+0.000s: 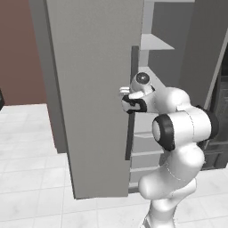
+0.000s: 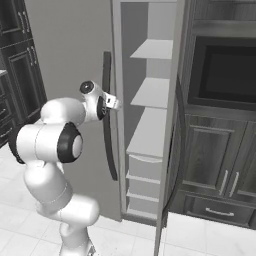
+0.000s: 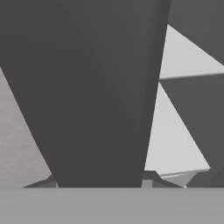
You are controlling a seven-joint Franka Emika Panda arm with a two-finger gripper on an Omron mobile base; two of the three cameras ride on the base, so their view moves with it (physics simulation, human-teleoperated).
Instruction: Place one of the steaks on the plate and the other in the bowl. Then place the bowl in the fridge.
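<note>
The arm is seen bent at the elbow and stretched forward at mid height, so that the claw (image 2: 116, 103) is brought against the long dark handle (image 2: 107, 100) of the fridge (image 1: 93, 89). In the hand view the handle (image 3: 105, 96) is seen very close, passing between the two finger tips, which stand at either side of it; whether it is really pinched cannot be told. The right door (image 1: 89, 133) is swung open, and pale shelves (image 2: 155, 92) and drawers (image 2: 145, 172) are shown inside. To the right, a dark built-in oven (image 2: 225, 70) and dark cabinets (image 2: 210, 155) are placed. The floor (image 1: 31, 178) is covered with pale tiles.
</note>
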